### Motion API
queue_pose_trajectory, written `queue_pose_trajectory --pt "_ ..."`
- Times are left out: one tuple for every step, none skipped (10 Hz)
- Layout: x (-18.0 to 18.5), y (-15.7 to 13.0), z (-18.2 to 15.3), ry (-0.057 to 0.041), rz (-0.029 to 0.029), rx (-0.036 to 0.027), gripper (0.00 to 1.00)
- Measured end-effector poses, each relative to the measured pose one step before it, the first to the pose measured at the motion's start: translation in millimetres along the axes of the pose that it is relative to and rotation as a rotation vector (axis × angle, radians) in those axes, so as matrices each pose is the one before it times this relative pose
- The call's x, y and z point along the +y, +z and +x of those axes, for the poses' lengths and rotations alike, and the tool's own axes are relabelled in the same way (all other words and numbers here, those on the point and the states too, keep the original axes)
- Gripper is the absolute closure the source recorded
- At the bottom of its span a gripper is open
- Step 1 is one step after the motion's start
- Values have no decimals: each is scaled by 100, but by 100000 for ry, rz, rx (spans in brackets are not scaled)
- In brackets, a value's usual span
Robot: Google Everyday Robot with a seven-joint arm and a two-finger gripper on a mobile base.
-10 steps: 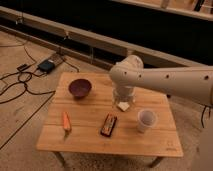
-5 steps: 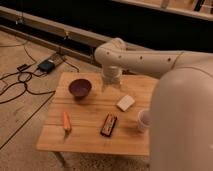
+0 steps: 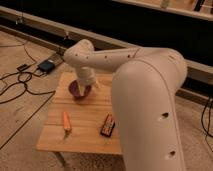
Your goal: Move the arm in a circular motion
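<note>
The cream-white arm (image 3: pixel 145 95) fills the right half of the camera view. Its thick segment with a row of small dark holes runs left to a rounded joint (image 3: pixel 79 53) above the back of the small wooden table (image 3: pixel 85 135). From that joint the wrist drops down, and the gripper (image 3: pixel 85 85) hangs right over a dark purple bowl (image 3: pixel 76 91) at the table's back left. I cannot tell whether it touches the bowl.
An orange carrot (image 3: pixel 66 121) lies at the table's front left. A dark snack bar (image 3: pixel 107 125) lies at the front middle, next to the arm. Black cables (image 3: pixel 17 82) and a dark box (image 3: pixel 46 66) lie on the floor to the left. A long rail and dark wall run behind.
The arm has swung left and closer to the camera, now covering the table's right side. The gripper has moved from the table's middle to above the purple bowl.
</note>
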Motion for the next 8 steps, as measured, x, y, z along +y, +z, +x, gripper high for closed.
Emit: queue_pose_trajectory --pt "2359 537 992 -5448 -1450 842 35" --pt "1684 368 855 -3825 -1735 253 35" --pt "1817 359 1389 -3942 -2627 527 35" --pt "1734 440 1986 -3817 -3277 510 35" --pt "607 356 1457 -1538 -1917 334 35" --pt "101 411 1905 -739 -1718 560 35" --pt "-490 323 2613 1186 -1912 482 35" --pt "-857 158 1748 1614 -747 192 35"
